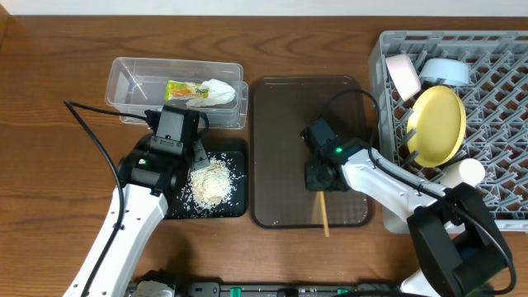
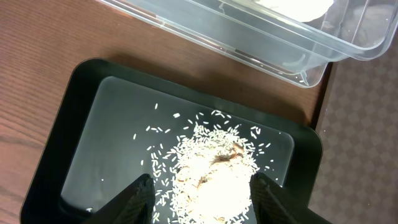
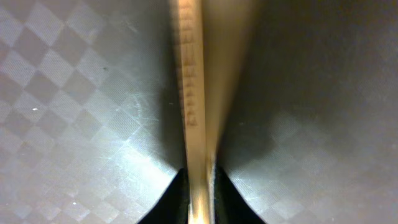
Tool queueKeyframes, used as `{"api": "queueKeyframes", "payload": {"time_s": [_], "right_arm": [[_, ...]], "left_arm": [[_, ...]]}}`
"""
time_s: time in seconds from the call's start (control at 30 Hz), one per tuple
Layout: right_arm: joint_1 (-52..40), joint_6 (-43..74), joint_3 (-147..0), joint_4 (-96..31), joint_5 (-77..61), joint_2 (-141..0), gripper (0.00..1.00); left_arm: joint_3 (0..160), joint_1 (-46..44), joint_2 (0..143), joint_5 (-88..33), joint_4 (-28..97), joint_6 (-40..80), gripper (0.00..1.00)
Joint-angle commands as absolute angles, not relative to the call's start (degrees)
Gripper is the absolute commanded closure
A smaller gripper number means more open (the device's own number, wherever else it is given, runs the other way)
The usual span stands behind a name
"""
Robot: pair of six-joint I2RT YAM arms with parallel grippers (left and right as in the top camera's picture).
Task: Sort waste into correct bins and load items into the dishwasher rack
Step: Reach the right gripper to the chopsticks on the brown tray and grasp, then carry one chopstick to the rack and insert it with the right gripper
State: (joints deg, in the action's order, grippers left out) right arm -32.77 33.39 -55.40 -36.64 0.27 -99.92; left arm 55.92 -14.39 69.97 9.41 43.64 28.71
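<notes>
The heap of rice scraps [image 1: 209, 180] lies in the black tray [image 1: 233, 205]; in the left wrist view the rice [image 2: 214, 177] sits between my open left gripper [image 2: 202, 199] fingers, in the black tray [image 2: 93, 124]. The snack wrapper with white paper [image 1: 200, 92] lies in the clear tub [image 1: 132, 78], whose edge shows in the left wrist view [image 2: 261, 43]. My right gripper [image 1: 321, 176] is shut on the wooden chopsticks [image 3: 196, 93], whose end sticks out over the brown tray's front edge [image 1: 323, 216]. The yellow plate [image 1: 437, 124], white bowl with pinkish inside [image 1: 403, 73], light blue bowl [image 1: 445, 71] and white cup [image 1: 462, 172] stand in the grey rack [image 1: 503, 99].
The brown serving tray [image 1: 280, 148] lies between the black tray and the rack; its checkered surface [image 3: 62, 93] fills the right wrist view. A black cable loops from the left arm over the wooden table [image 1: 49, 165].
</notes>
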Motion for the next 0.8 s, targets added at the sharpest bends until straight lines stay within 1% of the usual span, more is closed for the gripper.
{"api": "queueKeyframes", "payload": {"time_s": [0.0, 0.03, 0.1, 0.3, 0.37, 0.47, 0.57, 0.77], "right_arm": [[-33.34, 35.24, -55.05, -36.93, 1.06, -100.40, 0.92], [-33.34, 35.22, -55.05, -36.93, 1.04, -100.40, 0.93], [-33.34, 35.33, -55.07, -37.06, 1.04, -100.40, 0.99], [-32.08, 34.22, -55.81, -37.08, 1.06, -97.86, 0.98], [-31.35, 32.01, -56.42, -37.08, 1.06, -95.96, 0.97], [-30.61, 28.21, -56.80, -37.15, 1.06, -92.60, 0.99], [-29.30, 24.32, -57.67, -38.65, 1.30, -89.12, 0.99], [-21.78, 14.24, -63.99, -46.17, 1.39, -83.92, 0.99]], "left_arm": [[56.16, -14.15, 69.97, 10.33, 43.90, 29.23, 0.47], [56.14, -14.15, 69.97, 10.35, 43.90, 29.23, 0.47], [56.14, -14.15, 69.97, 10.33, 43.88, 29.23, 0.47], [56.14, -14.15, 69.97, 10.33, 43.92, 29.23, 0.47], [56.14, -14.15, 69.97, 10.35, 43.90, 29.23, 0.47], [56.14, -14.15, 69.97, 10.33, 43.90, 29.23, 0.47], [56.14, -14.15, 69.97, 10.33, 43.90, 29.23, 0.47], [56.14, -14.15, 69.97, 10.33, 43.90, 29.23, 0.47]]}}
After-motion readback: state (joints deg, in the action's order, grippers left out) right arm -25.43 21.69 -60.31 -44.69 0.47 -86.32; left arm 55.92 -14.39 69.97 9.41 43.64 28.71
